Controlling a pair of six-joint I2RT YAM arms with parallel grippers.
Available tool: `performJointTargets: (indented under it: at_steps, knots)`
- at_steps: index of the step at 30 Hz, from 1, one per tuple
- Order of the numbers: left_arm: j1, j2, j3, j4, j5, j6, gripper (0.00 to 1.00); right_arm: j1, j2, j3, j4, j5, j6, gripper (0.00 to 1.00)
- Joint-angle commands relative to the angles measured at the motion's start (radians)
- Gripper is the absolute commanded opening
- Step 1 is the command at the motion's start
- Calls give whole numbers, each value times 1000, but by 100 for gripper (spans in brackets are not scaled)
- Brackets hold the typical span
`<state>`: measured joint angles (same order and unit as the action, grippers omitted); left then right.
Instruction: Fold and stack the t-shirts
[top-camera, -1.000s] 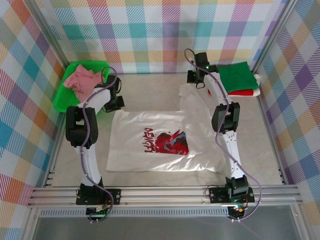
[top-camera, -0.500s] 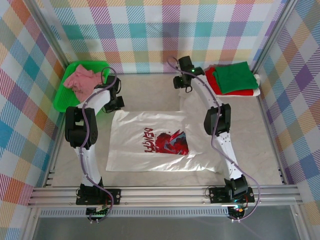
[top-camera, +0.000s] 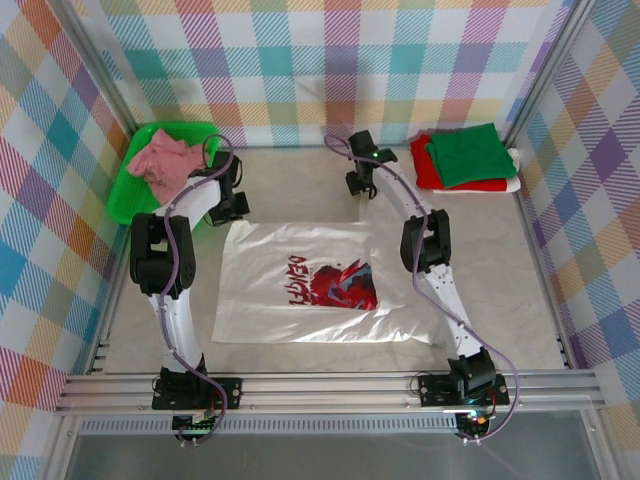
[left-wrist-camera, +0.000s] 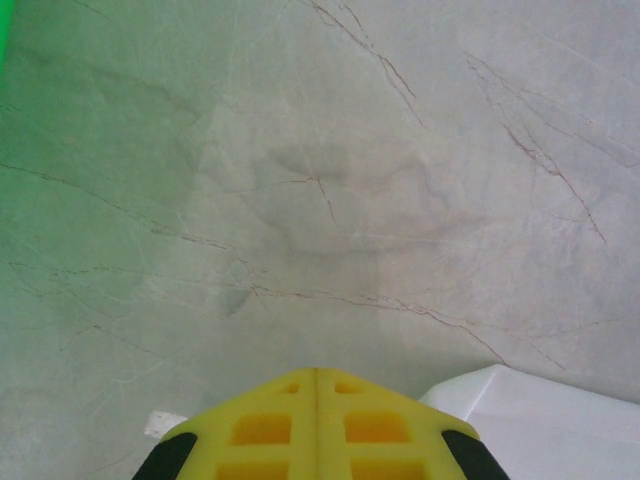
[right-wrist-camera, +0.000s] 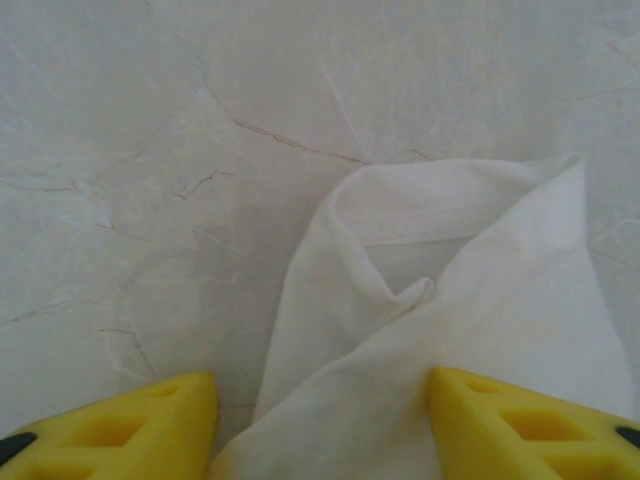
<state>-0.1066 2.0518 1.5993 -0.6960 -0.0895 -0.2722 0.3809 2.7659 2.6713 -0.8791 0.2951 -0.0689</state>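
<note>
The white t-shirt (top-camera: 310, 285) lies flat mid-table, its red-and-dark print facing up. My left gripper (top-camera: 232, 205) sits at its far left corner. In the left wrist view that gripper (left-wrist-camera: 316, 385) is shut, its yellow fingertips pressed together above bare table, with a white shirt corner (left-wrist-camera: 540, 420) beside them. My right gripper (top-camera: 362, 185) hovers at the shirt's far right corner. It is open (right-wrist-camera: 320, 420), and a bunched white sleeve fold (right-wrist-camera: 400, 300) lies between its fingers. A green shirt (top-camera: 465, 152) rests on a red one (top-camera: 420, 160) at the back right.
A green tray (top-camera: 135, 190) at the back left holds a crumpled pink shirt (top-camera: 165, 158). Metal frame rails run along the table's sides and its near edge (top-camera: 330, 390). Checked cloth walls close in the back and sides.
My right arm has swung left from beside the green shirt to the table's back middle. The white shirt's right sleeve, spread out before, is drawn in. The left arm has stayed still.
</note>
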Motion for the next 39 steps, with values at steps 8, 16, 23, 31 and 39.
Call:
performJointTargets:
  at_steps: [8,16,23,31,39]
  knots:
    - [9,7,-9,18,12,-19,0,4,-20,28,4,30,-22,32]
    - [9,8,-9,18,24,-25,0,5,-69,21,3,27,1,20]
    - [8,-1,-14,16,24,-24,0,6,-78,21,-6,18,25,19]
    - [8,-7,-16,20,26,-28,0,6,-96,21,-9,20,35,9]
    - [10,-41,-39,31,0,-35,0,3,-164,15,-17,36,28,1]
